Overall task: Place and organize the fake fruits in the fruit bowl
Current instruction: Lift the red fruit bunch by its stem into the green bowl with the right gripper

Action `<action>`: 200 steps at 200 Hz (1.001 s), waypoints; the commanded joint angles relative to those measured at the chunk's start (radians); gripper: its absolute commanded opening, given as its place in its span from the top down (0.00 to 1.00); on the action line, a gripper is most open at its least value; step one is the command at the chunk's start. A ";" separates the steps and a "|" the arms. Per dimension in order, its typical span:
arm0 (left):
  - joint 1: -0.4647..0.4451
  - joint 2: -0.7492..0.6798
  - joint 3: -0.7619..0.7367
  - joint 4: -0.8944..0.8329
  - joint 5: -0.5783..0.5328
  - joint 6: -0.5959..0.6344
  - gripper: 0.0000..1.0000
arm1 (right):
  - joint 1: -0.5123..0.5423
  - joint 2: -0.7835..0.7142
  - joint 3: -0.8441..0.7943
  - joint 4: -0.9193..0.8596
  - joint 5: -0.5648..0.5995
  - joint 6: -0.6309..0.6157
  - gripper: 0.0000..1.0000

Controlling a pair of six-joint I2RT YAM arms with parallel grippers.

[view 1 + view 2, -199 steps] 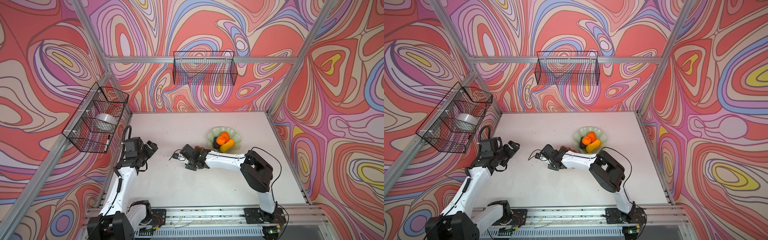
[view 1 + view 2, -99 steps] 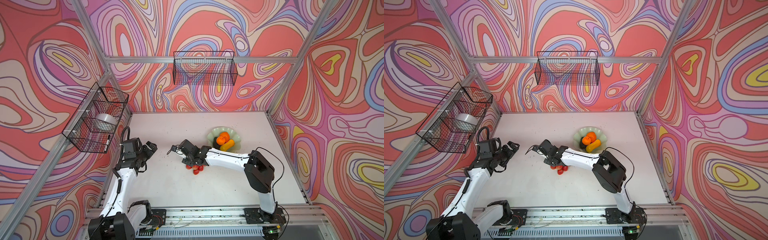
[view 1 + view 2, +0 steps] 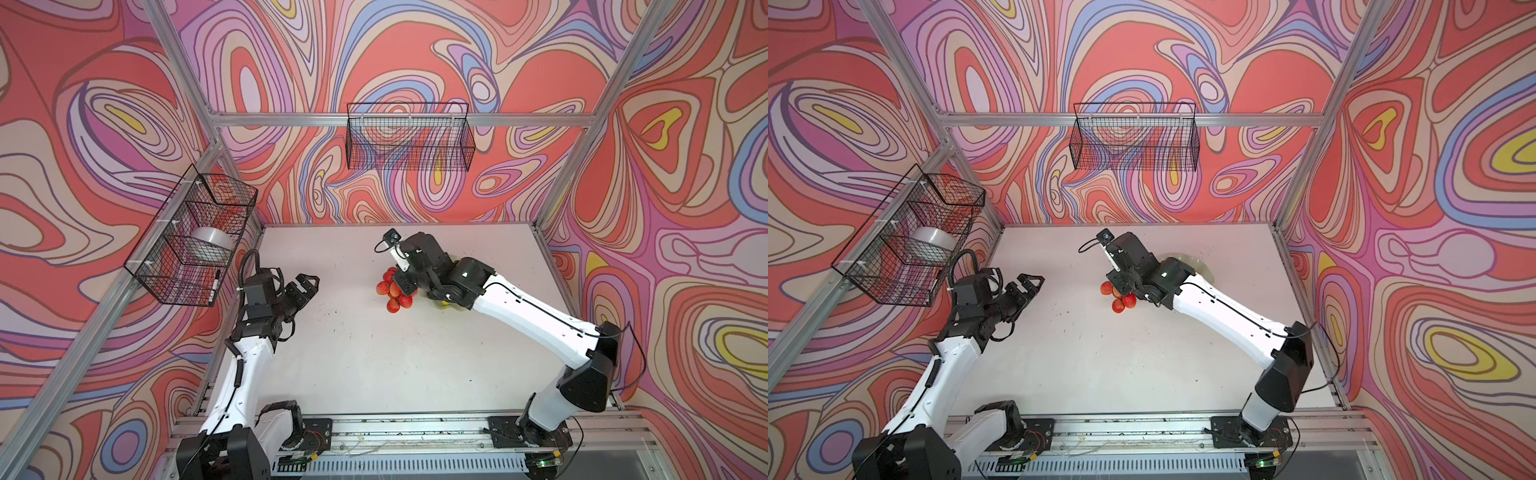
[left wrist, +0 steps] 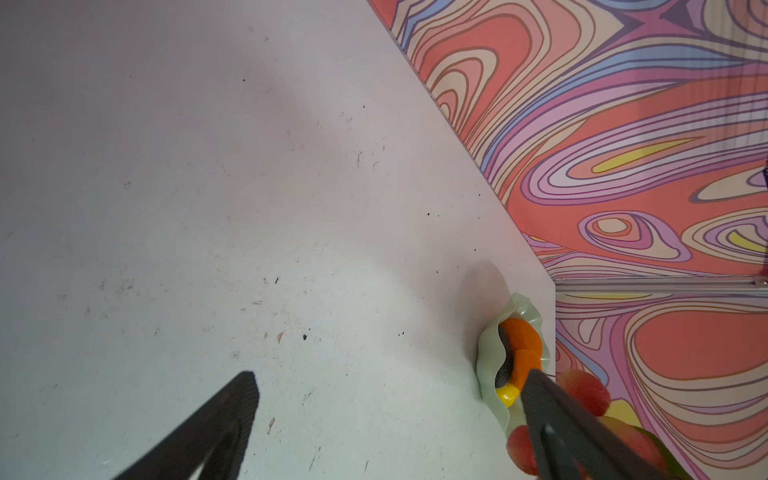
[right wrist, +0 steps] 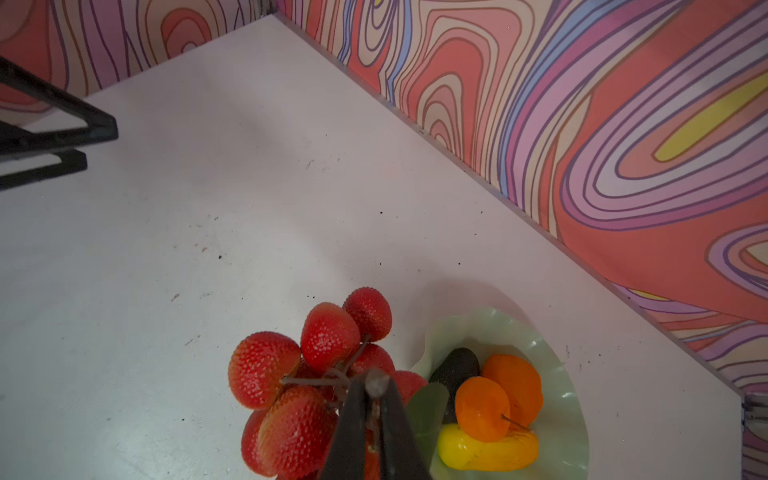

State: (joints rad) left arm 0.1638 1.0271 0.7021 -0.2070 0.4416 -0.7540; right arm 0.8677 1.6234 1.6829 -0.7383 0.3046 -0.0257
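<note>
Right gripper [image 5: 376, 384] clamps your red berry cluster [image 5: 266, 370] by its stem [image 5: 309, 380], so it dangles free | fruit bowl [image 5: 559, 374] just beside | left gripper [image 3: 306, 284] agape, idle.

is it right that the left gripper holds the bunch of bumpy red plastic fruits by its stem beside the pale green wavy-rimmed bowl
No, the right gripper holds the bunch of bumpy red plastic fruits by its stem beside the pale green wavy-rimmed bowl, as the right wrist view shows. The left gripper is open, empty.

No readable text, labels or numbers on anything here
</note>
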 commanded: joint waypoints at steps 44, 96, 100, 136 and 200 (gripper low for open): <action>0.006 -0.019 0.033 0.082 0.026 0.039 0.00 | -0.151 -0.081 0.031 -0.257 0.104 0.163 1.00; 0.006 -0.016 0.021 0.118 0.032 0.031 0.00 | -0.245 -0.035 -0.097 -0.198 0.147 0.134 1.00; 0.006 -0.016 0.020 0.120 0.032 0.031 0.00 | -0.253 -0.025 -0.106 -0.185 0.155 0.130 1.00; 0.006 -0.025 0.004 0.140 0.033 0.032 0.00 | -0.321 0.078 -0.144 -0.082 0.131 0.110 1.00; 0.005 -0.051 -0.010 0.211 0.006 0.031 0.00 | -0.394 0.219 -0.058 -0.026 0.013 0.134 0.60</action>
State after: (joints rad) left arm 0.1638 0.9974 0.7048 -0.0647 0.4633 -0.7326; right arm 0.4831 1.8305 1.5826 -0.8032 0.3889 0.1028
